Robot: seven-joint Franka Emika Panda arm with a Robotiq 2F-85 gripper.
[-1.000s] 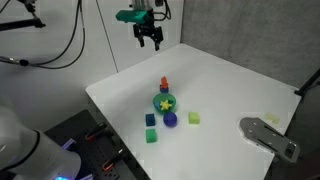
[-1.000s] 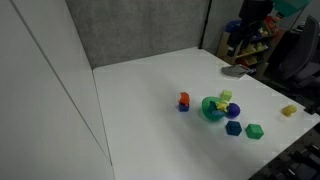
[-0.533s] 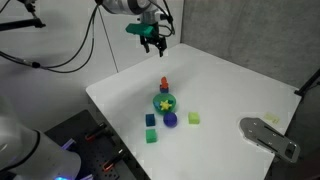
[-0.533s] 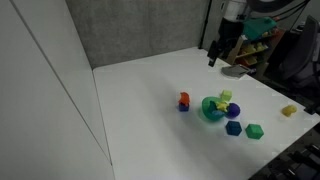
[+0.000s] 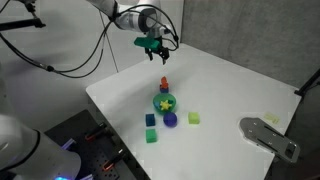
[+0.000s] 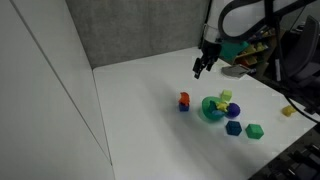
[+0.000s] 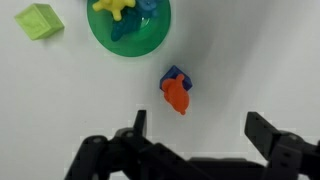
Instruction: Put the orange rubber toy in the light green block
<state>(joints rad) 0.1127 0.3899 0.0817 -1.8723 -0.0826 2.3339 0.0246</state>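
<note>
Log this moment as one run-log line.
phase: pre-grasp | hand: open, empty, off the table | orange rubber toy: on blue block, not grasped | light green block: on table, apart from toy

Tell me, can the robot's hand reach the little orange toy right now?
Probably yes. The hand hangs open a little way off the orange rubber toy, and the wrist view shows nothing between them. The green round piece sits to one side, apart from the toy.

I see a smooth, matt white worktop (image 7: pixel 265 55), a dull orange rubber toy (image 7: pixel 177 97) and a glossy green round plastic piece (image 7: pixel 125 46).
</note>
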